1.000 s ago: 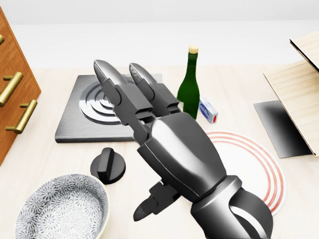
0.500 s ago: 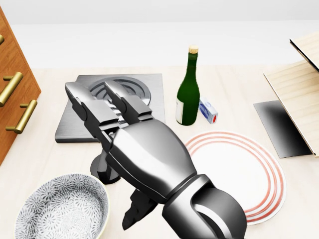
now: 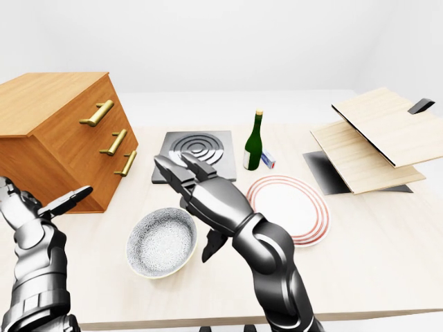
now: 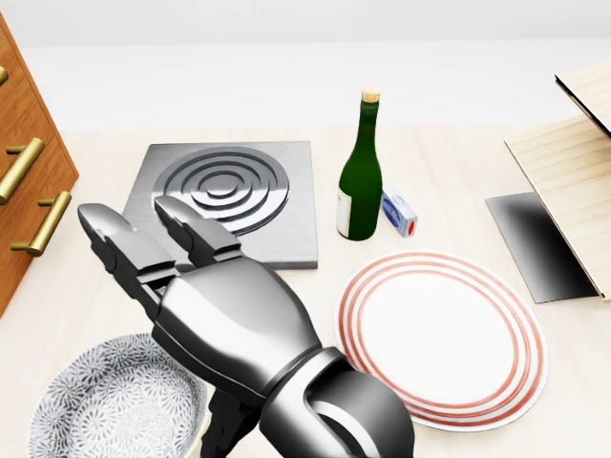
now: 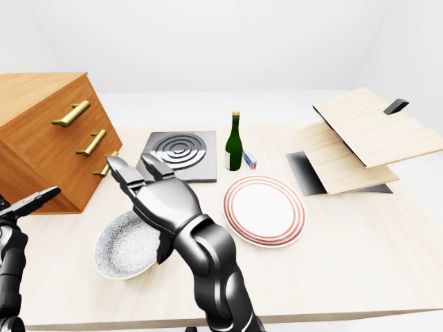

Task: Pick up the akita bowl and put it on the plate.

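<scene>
The akita bowl [image 3: 163, 242], grey-speckled with a cream rim, stands upright on the table at the lower left of the left-eye view. My right hand [image 3: 188, 200] hovers open over the bowl's right rim, fingers spread and pointing up-left, thumb hanging down beside the rim; nothing is held. In the head view the right hand [image 4: 162, 324] covers the right part of the bowl [image 4: 95, 405]. The white plate [image 4: 444, 334] with red rings lies to the right of the bowl. My left hand [image 3: 48, 207] is raised at the left edge, open and apart from everything.
A wooden drawer cabinet [image 3: 62, 138] stands to the left. Above the bowl lie a grey hob plate [image 3: 197, 152], a green bottle [image 3: 254, 142] and a small box [image 3: 268, 161]. Wooden boards [image 3: 374, 138] lean at the right.
My right hand has moved left and down over the bowl, uncovering the hob plate and the plate, and now hides the black knob. The bowl has not moved.
</scene>
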Motion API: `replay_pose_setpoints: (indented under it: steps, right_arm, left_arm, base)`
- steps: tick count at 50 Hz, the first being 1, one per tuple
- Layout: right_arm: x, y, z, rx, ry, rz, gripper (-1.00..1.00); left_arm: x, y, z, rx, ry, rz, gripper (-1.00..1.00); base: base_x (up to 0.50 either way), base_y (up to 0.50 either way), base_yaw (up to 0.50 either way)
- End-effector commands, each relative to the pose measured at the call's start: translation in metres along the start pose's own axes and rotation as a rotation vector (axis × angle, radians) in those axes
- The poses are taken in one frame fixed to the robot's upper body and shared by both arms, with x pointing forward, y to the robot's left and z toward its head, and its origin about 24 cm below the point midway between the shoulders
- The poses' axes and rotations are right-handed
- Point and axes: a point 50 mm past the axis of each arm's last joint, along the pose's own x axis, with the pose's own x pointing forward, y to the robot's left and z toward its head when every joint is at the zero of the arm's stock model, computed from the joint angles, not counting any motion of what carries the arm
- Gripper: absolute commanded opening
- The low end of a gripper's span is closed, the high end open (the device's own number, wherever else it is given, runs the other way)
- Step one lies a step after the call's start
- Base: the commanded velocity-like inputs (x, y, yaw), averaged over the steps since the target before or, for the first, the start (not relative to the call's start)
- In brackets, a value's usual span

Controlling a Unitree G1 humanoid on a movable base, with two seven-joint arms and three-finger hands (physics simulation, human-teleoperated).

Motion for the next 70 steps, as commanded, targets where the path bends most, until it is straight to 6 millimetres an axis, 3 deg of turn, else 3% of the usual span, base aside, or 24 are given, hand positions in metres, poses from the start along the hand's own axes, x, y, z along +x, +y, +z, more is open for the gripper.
replay_pose_setpoints:
  steps: [1,16,39,70]
  right_arm:
    - [0.005,0.005,0.003,-0.001,-0.004,0.024,1.0]
    - [0.007,0.012,0.006,-0.005,0.002,0.049,1.0]
    - [0.0,0.047,0.002,0.04,0.008,0.195,1.0]
    - [0.004,0.063,-0.008,0.08,0.03,0.269,1.0]
  left_arm:
    - [0.002,-0.001,-0.003,0.007,0.025,0.005,1.0]
    - [0.001,0.001,-0.007,0.007,0.038,0.004,1.0]
    - [0.0,0.002,-0.007,0.005,0.036,0.003,1.0]
    - [0.0,0.001,-0.007,0.008,0.033,0.002,1.0]
  base:
    - [0.0,0.0,0.0]
    - [0.0,0.0,0.0]
    - [0.0,0.0,0.0]
    - [0.0,0.0,0.0]
